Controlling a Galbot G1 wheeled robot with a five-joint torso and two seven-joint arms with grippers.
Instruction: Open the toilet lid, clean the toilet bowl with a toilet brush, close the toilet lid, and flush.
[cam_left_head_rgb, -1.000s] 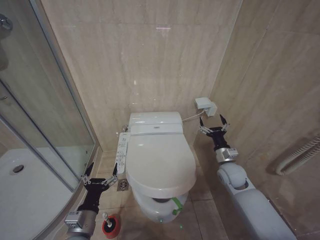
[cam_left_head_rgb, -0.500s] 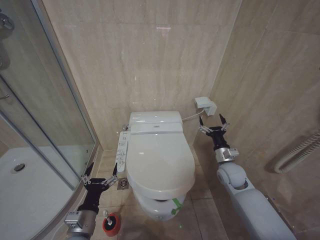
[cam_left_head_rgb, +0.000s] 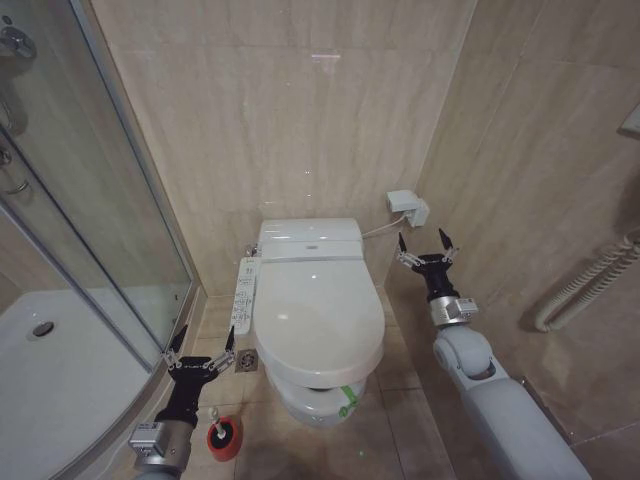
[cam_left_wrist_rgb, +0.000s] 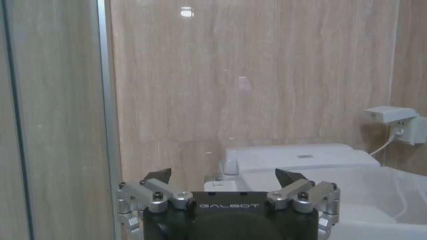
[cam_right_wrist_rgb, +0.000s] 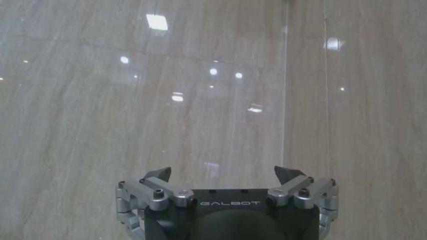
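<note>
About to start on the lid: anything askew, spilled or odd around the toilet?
Only a green strip stands out, at the front of the bowl under the lid. The toilet lid lies shut and straight, the toilet brush stands in its red holder on the floor, and both claws, left and right, hang open and empty.

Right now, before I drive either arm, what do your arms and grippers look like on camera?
Both match. The left gripper and right gripper have black bodies lettered GALBOT in white, silver metal finger linkages with bolts, and dark pointed tips. Behind each sits a black wrist section, then a silver-grey collar. The right arm continues into a rounded light grey shell with a circular joint. No loose cables visible.
</note>
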